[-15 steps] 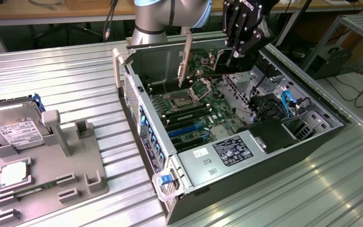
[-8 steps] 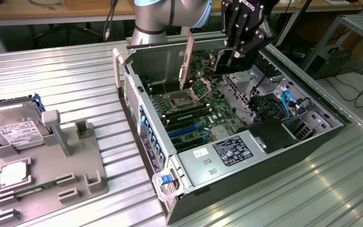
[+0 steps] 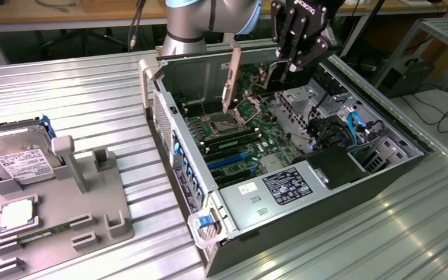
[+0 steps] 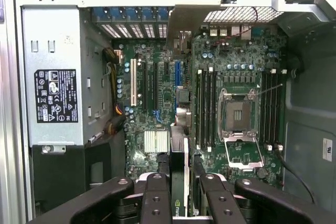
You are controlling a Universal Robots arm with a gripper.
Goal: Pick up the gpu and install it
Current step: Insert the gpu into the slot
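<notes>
**GPU held over open case: misalignment risk**

Gripper [image 3: 293, 58] clamped on the gpu [image 3: 249, 81], card edge-on above the motherboard [image 3: 235, 131], bracket [image 3: 230, 79] pointing down. Risk, my guess: card tilted or off-slot scrapes RAM or the CPU socket [image 4: 237, 114]. PC case [image 3: 349, 192] sits on a ribbed metal bench [image 3: 91, 76]; parts tray w/ hard drive [image 3: 18, 154] at exterior view's left.

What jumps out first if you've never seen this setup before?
The open computer case lying on the metal table, its green motherboard laid bare. Above it the black tool holds the gpu upright over the board. At the exterior view's left, a hard drive sits in a grey holder.
</notes>
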